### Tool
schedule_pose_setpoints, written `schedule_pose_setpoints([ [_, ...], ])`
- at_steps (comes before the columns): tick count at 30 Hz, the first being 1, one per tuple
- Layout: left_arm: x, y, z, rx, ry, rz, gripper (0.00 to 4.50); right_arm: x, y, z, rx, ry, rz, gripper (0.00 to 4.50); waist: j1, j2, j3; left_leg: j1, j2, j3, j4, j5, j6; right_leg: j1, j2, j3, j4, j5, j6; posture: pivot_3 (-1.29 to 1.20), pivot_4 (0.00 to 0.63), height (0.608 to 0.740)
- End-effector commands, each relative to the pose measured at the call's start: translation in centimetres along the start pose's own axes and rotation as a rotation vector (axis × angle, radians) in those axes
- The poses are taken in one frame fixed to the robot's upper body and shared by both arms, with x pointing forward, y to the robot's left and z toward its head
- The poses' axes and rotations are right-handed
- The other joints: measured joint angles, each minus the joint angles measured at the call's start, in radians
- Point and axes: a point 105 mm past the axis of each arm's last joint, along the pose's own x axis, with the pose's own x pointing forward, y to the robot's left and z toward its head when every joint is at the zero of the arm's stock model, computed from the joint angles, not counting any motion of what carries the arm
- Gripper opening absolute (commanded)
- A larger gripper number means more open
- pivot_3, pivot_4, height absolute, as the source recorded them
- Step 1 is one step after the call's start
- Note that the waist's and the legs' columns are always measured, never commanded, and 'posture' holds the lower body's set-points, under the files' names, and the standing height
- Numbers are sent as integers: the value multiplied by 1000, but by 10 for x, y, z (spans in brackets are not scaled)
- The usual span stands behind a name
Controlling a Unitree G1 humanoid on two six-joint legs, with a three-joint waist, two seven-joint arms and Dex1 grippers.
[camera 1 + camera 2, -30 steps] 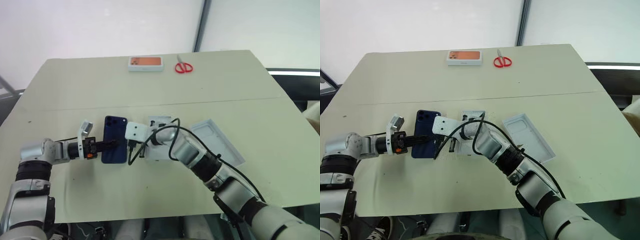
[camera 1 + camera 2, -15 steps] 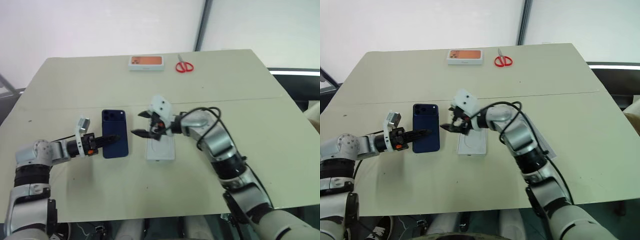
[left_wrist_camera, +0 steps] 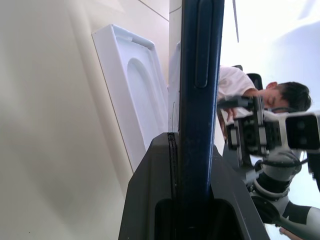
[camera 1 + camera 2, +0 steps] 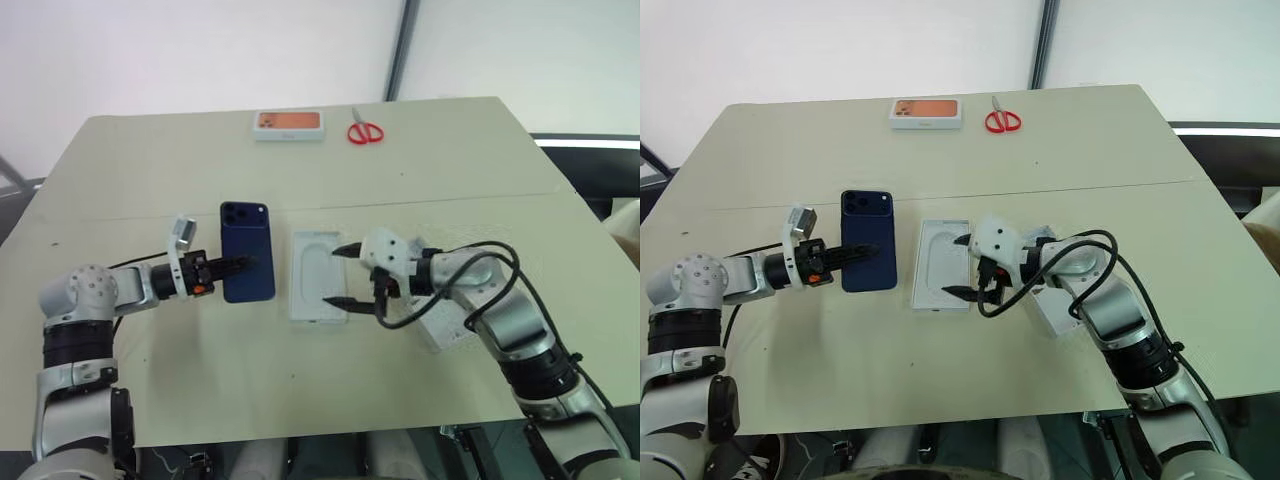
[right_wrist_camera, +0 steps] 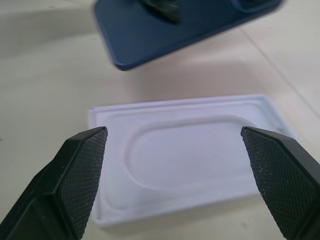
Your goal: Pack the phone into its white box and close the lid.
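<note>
The phone (image 4: 248, 265) is showing a smooth navy back with a soft sheen. The white box (image 4: 319, 290) is looking like matt moulded card. The right gripper's (image 5: 180, 175) black fingertips (image 5: 75, 170) are showing a fine knurled texture. The table (image 4: 300, 180) is appearing matt and plain.

Table (image 4: 150, 170): white box (image 4: 317, 277), case (image 4: 289, 123), scissors (image 4: 366, 132) (far edge).

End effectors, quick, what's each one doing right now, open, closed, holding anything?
Left end effector: closed on the phone, holding it by its edge.
Right end effector: open, holding nothing, beside the white box.
</note>
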Motion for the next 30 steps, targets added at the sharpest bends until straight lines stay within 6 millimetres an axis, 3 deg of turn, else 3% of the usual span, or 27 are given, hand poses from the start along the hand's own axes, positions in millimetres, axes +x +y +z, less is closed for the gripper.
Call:
schedule_pose_setpoints([
  [1, -5, -16, 14, 61, -45, -50, 0, 10, 14, -6, -49, 46, 42, 4468, 2, 0, 0, 0, 0, 0, 0, 0, 0, 0, 0, 0, 0, 0, 0, 0, 150, 740],
  [5, -9, -18, 13, 52, -44, -53, 0, 18, 22, -16, -10, 83, 73, 4468, 12, -1, 0, 0, -1, 0, 1, 0, 0, 1, -1, 0, 0, 0, 0, 0, 150, 740],
  [6, -9, -18, 11, 63, -39, -48, 0, 20, 24, -18, -13, 94, 85, 4240, 15, -1, 1, 0, -1, 0, 1, 0, 0, 1, -1, 0, 0, 0, 0, 0, 150, 740],
  [8, -9, -18, 8, 59, -28, -46, 0, 22, 26, -25, -25, 129, 87, 3674, 22, -1, 1, 0, -1, 0, 1, 0, 0, 1, -1, 0, 0, 0, 0, 0, 150, 740],
  [12, -7, -20, 6, 66, -22, -51, 0, 23, 21, -35, -25, 172, 64, 1703, 25, -1, 1, 0, -1, 0, 1, 0, 0, 1, -1, 0, 0, 0, 0, 0, 150, 740],
  [20, -7, -22, 7, 69, -29, -54, 0, 21, 22, -37, -31, 193, 80, 1703, 28, -1, 1, 0, -1, 0, 2, 0, 0, 1, -1, 0, 0, 0, 0, 0, 150, 740],
  [30, -4, -23, 5, 69, -23, -57, 0, 17, 38, -37, 12, 195, 159, 1703, 29, -1, 1, 0, -1, 0, 2, 0, 0, 2, -1, -1, 0, 0, 0, 0, 150, 740],
])
